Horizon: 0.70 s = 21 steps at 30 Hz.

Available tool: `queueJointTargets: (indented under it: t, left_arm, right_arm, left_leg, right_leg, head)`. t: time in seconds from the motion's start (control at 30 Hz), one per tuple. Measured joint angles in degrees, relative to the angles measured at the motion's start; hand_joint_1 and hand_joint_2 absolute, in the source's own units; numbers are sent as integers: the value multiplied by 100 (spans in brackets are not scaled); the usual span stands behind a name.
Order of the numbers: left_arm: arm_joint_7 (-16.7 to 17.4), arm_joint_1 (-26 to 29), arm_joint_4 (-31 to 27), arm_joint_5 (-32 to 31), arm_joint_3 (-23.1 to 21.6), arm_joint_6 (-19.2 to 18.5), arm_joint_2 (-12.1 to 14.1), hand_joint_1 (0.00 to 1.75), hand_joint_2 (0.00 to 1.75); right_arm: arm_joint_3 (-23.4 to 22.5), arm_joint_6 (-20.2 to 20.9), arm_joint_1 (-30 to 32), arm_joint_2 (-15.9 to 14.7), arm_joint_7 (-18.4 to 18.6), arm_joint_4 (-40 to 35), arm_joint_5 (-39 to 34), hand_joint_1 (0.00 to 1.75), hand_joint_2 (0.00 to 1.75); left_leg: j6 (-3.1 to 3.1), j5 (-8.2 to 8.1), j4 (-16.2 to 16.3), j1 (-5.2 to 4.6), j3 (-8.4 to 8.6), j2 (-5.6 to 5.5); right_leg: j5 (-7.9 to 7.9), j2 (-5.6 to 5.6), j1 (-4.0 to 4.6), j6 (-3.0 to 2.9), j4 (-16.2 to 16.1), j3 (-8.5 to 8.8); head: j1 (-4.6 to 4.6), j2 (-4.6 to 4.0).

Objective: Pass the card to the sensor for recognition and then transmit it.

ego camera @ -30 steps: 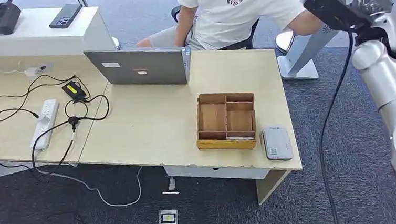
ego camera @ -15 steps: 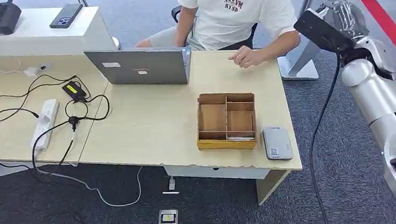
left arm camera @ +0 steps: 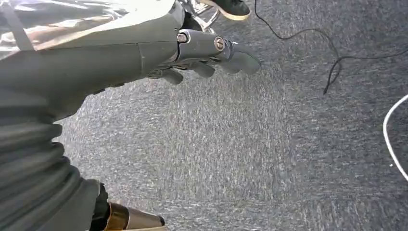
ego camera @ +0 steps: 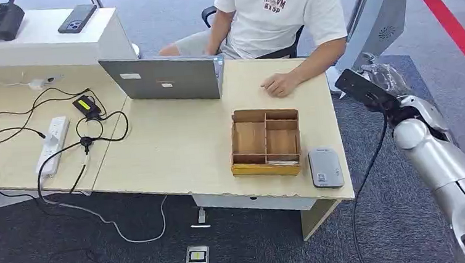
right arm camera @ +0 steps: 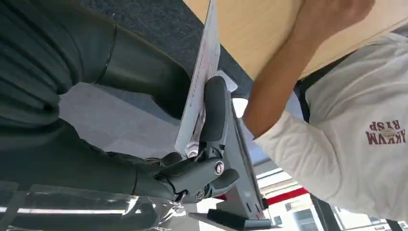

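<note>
While the right hand (right arm camera: pixel 202 159) pinches the card (right arm camera: pixel 199 82) between its thick thumb and the darker fingers behind, the card stands edge-on to the wrist camera, a thin white sheet that looks light, stiff and smooth. Judged from that, it will slip or twist easily if the pinch loosens, and it is best held low on one end with the flat faces clamped, leaving most of its face free for reading. In the head view the right hand (ego camera: pixel 380 79) hangs off the far right corner of the desk (ego camera: pixel 181 141), well apart from the grey card sensor (ego camera: pixel 326 167), which lies flat at the desk's near right corner, just beside the wooden divided box (ego camera: pixel 266 141). A person's hand (ego camera: pixel 279 83) rests on the desk beyond the box, near the robot's hand. The left hand (left arm camera: pixel 211 53) hangs over grey carpet holding nothing, its fingers loosely curved and apart. The card probably has yet to be presented flat over the sensor.
</note>
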Motion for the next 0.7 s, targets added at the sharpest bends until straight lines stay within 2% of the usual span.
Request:
queueJointTargets:
  t: [0.7]
  left_arm:
    - [-15, -11, 0, 44, 13, -20, -17, 0, 175]
  right_arm:
    - [131, 577, 1141, -335, 907, -1746, -59, 175, 175]
  left_leg:
    - [0, 0, 0, 0, 1, 0]
  right_leg:
    - [0, 0, 0, 0, 0, 0]
  head:
    - [0, 0]
